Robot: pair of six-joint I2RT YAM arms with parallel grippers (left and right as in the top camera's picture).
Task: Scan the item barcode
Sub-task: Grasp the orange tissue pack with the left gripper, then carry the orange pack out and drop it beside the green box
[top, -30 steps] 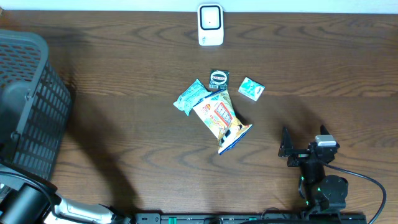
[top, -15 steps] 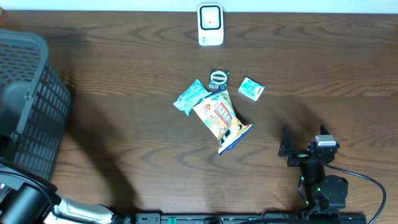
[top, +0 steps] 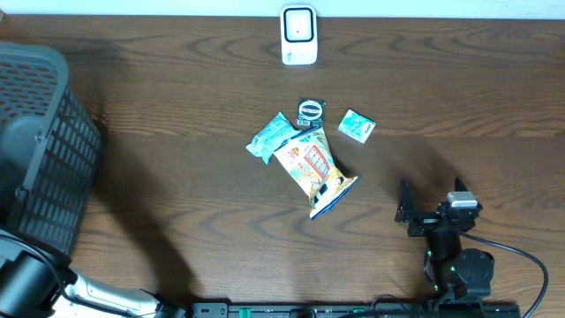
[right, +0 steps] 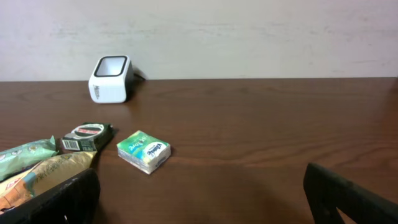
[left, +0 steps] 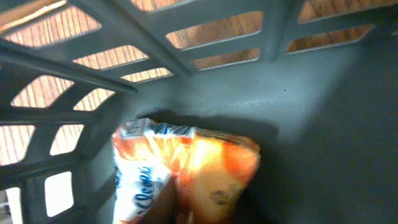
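Snack bag left of right claw

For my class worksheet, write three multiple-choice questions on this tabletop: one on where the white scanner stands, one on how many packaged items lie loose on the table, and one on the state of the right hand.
1. The white scanner stands at which edge of the table?
A. the far edge
B. the near edge
C. the left edge

2. How many packaged items lie loose on the table?
A. two
B. four
C. seven

3. The right hand is:
A. open and empty
B. shut on a packet
C. shut on nothing

Answers:
1 A: the scanner sits at the far edge, beyond the items.
2 B: there are a snack bag, a teal packet, a dark box and a green packet.
3 A: its fingers stand wide apart with only bare table between them.
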